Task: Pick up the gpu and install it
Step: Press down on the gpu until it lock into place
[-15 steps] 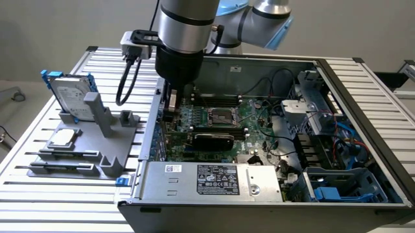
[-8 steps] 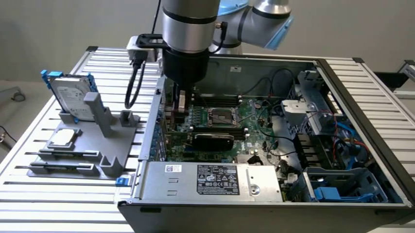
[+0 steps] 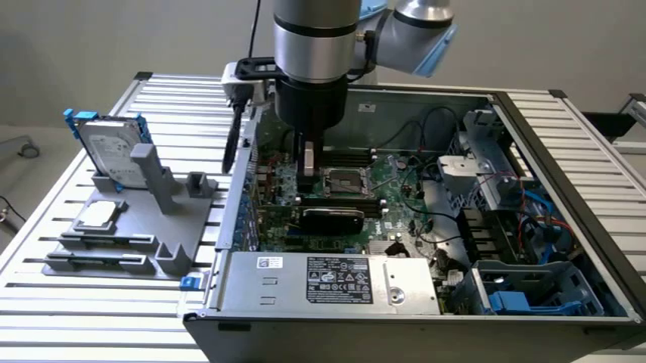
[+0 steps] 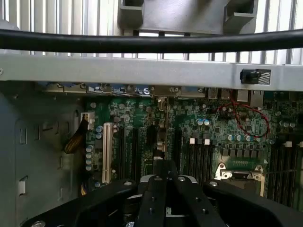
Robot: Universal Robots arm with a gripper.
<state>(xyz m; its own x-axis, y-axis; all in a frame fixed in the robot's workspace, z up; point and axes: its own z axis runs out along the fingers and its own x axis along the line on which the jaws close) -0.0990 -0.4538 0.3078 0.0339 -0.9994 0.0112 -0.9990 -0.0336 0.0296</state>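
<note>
One card matters here. Going left to right in the exterior view, you see the hard drive [image 3: 113, 151] upright in its grey stand [image 3: 131, 227] on the table [image 3: 60, 302], then the open case [image 3: 404, 295]. Inside it the fingers [image 3: 309, 160] are fully closed over the motherboard [image 4: 142, 123], seemingly holding nothing. The gpu [image 3: 331, 219] lies just below them, apparently seated. It's light, stiff and fragile; grip its edges, not the board.
</note>
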